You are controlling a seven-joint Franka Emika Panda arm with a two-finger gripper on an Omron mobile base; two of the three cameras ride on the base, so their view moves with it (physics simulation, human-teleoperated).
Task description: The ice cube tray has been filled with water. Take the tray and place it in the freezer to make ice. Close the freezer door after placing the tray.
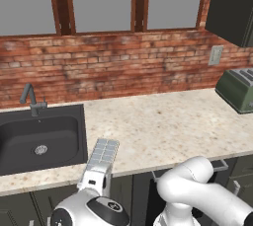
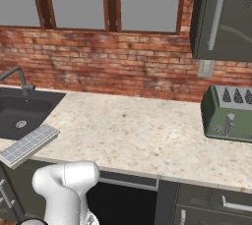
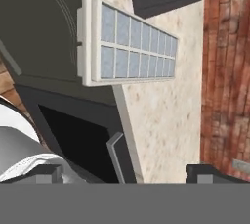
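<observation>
The ice cube tray [image 3: 128,42] lies ahead of the spread, empty tool [image 3: 124,173], jutting past the front edge of the surface [image 2: 147,135] beside the sink [image 1: 42,141], an overhang that probably eases the pickup.

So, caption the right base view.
Pale grey ice cube tray overhangs speckled counter's front edge beside the dark sink.

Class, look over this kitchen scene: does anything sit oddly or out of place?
Yes: the ice cube tray overhangs the front edge of the counter beside the sink, one end past the edge, above the dark cabinets. Nothing appears spilled.
</observation>
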